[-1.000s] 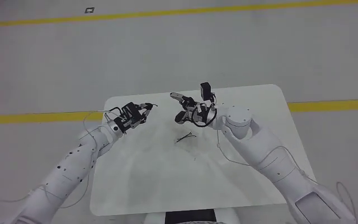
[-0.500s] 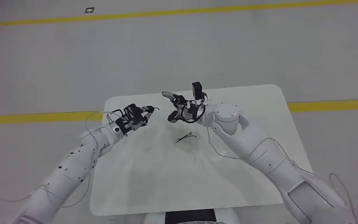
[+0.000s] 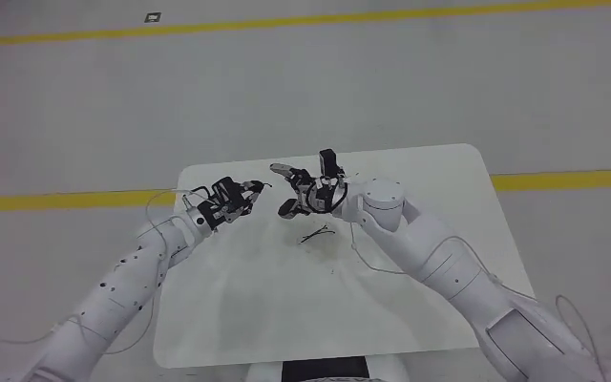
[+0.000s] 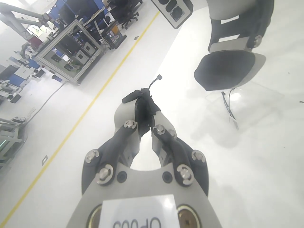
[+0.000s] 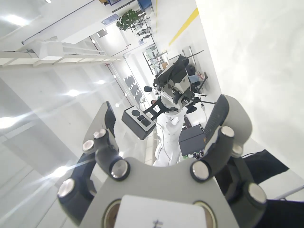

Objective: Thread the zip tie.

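Observation:
My left gripper [image 4: 144,97] is shut on a thin black zip tie [image 4: 155,82], whose short end with a small head pokes out past the fingertips. In the top view this left gripper [image 3: 250,194] hovers over the table's far left part. My right gripper [image 3: 283,189] is open just to its right and faces it, with a small gap between them. In the right wrist view the right gripper [image 5: 163,117] holds nothing, and the left gripper [image 5: 175,79] is framed between its fingers. One right pad [image 4: 224,72] looms close in the left wrist view.
Two or three loose black zip ties [image 3: 316,234] lie on the white table [image 3: 286,315], below the right gripper; the left wrist view has these loose zip ties [image 4: 228,106] too. The table's far edge runs just behind both grippers.
The right gripper has moved left across the table, closing most of the gap to the left gripper. The left gripper has shifted only slightly and keeps its hold on the zip tie.

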You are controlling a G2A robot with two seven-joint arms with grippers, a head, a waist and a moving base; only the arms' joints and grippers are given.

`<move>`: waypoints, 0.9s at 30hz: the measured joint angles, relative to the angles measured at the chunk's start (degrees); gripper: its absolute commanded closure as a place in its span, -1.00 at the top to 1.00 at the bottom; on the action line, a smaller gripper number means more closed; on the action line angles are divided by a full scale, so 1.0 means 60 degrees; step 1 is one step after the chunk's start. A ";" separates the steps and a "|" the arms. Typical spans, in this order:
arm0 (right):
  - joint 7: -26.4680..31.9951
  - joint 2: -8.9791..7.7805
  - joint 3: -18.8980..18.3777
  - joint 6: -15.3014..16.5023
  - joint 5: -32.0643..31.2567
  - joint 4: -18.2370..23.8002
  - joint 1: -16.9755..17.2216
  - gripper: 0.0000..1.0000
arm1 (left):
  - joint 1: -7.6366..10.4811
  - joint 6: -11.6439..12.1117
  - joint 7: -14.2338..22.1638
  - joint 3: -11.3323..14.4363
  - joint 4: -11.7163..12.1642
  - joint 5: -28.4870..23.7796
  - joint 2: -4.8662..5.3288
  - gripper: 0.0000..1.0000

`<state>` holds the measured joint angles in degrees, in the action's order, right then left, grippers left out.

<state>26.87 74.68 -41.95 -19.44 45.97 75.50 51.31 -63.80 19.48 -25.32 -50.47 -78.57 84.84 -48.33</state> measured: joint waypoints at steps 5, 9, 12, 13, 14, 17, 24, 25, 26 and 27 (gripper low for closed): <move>0.0064 0.0036 -0.0023 0.0046 0.0203 -0.0053 -0.0007 1.00 | 0.0000 0.0000 0.0000 0.0000 0.0000 0.0000 0.0000 -1.00; -0.0040 0.0040 -0.0066 0.0140 0.0194 0.0009 0.0087 1.00 | 0.0000 0.0000 0.0000 0.0000 0.0000 0.0000 0.0000 -1.00; -0.0190 0.0070 -0.0163 0.0211 0.0228 0.0045 0.0215 1.00 | 0.0000 0.0000 0.0000 0.0000 0.0000 0.0000 0.0000 -1.00; -0.0205 0.0085 -0.0179 0.0197 0.0254 0.0022 0.0227 1.00 | 0.0000 0.0000 0.0000 0.0000 0.0000 0.0000 0.0000 -1.00; -0.0207 0.0101 -0.0190 0.0185 0.0274 -0.0009 0.0230 1.00 | 0.0000 0.0000 0.0000 0.0000 0.0000 0.0000 0.0000 -1.00; -0.0140 0.0158 -0.0187 0.0157 0.0307 -0.0162 0.0231 -0.02 | 0.0000 0.0000 0.0000 0.0000 0.0000 0.0000 0.0000 -1.00; 0.0030 0.0300 -0.0181 0.0272 0.0397 -0.0482 0.0257 -0.66 | 0.0000 0.0000 0.0000 0.0000 0.0000 0.0000 0.0000 -1.00; 0.0033 0.0318 -0.0177 0.0281 0.0378 -0.0508 0.0250 -0.66 | 0.0000 0.0000 0.0000 0.0000 0.0000 0.0000 0.0000 -1.00; 0.0035 0.0334 -0.0174 0.0290 0.0360 -0.0531 0.0243 -0.68 | 0.0000 0.0000 0.0000 0.0000 0.0000 0.0000 0.0000 -1.00; 0.0041 0.0355 -0.0174 0.0304 0.0341 -0.0560 0.0235 -0.68 | 0.0000 0.0000 0.0000 0.0000 0.0000 0.0000 0.0000 -1.00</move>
<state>27.12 76.81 -43.00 -17.62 48.02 72.14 52.72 -63.80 19.48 -25.31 -50.47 -78.57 84.84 -48.33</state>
